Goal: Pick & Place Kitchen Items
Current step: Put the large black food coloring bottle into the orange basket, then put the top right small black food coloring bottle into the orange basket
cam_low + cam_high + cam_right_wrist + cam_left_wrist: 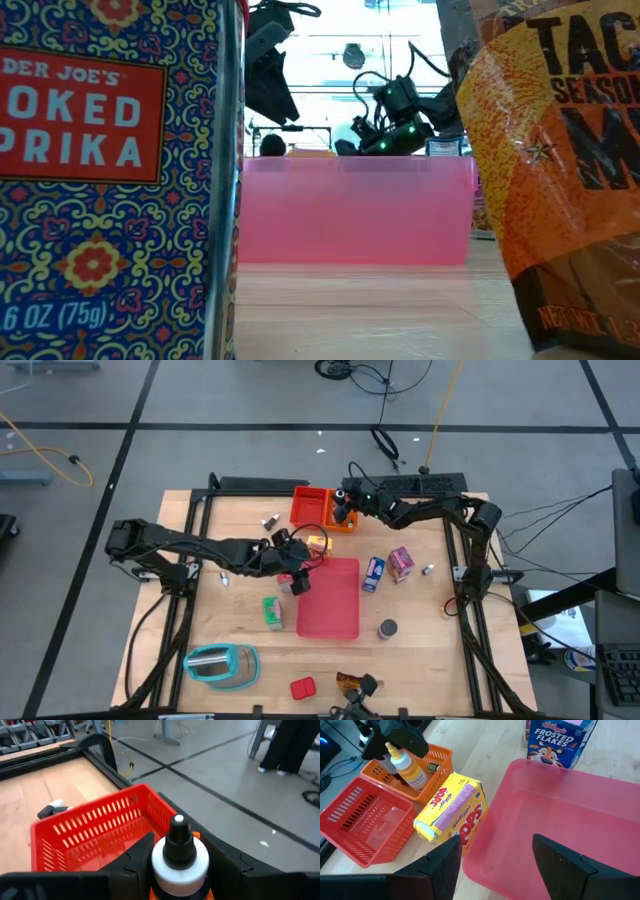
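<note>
Up near the top middle of the high view, the right hand point(341, 512) has a small squeeze bottle point(409, 769) clamped between its fingers, right over the orange bin point(432, 772). The bottle stands pretty much upright with its long axis vertical and the nozzle pointing up. It's got a dark body, and from the right wrist view you can see a white collar with a dark cap point(178, 840) on top. The red bin point(95, 832) sits just beside the orange one.

The left hand point(492, 865) hangs over the near edge of the pink tray point(560, 820), fingers spread apart with nothing between them. Just beside that tray edge lies a yellow Corn Pops box point(452, 815) on its side, long axis running roughly from the bins toward the tray, one end tilted toward the red bin. It's yellow with red lettering and a pinkish panel on its side face.

Past the far side of the tray stands a blue Frosted Flakes box point(559, 740), upright. In the high view there's also a pink box point(401, 563) next to it, a green box point(272, 611) left of the tray, a grey can point(387, 628) on the worktop point(420, 650), and a red packet point(302, 687) at the bottom edge.
</note>
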Action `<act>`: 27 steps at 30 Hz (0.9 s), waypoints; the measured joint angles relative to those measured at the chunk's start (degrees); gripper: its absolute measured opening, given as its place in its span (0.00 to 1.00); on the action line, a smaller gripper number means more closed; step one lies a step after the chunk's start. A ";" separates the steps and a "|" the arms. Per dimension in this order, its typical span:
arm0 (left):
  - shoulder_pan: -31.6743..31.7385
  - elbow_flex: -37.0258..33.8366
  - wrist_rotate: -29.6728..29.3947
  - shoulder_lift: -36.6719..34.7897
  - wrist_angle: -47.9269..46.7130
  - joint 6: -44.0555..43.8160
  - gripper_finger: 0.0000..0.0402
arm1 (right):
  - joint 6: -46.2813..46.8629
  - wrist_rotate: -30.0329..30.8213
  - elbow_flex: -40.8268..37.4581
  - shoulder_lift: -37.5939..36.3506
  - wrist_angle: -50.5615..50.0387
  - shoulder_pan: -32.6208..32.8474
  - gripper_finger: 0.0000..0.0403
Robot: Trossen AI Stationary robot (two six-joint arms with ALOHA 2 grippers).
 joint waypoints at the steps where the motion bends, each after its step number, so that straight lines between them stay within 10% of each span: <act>1: 0.00 0.00 0.00 0.00 0.10 0.02 0.61 | 0.32 -0.03 0.00 0.30 0.63 0.02 0.33; 27: 0.05 0.00 -0.53 0.00 0.22 0.44 0.61 | -0.10 -1.49 0.04 1.36 4.19 1.16 0.42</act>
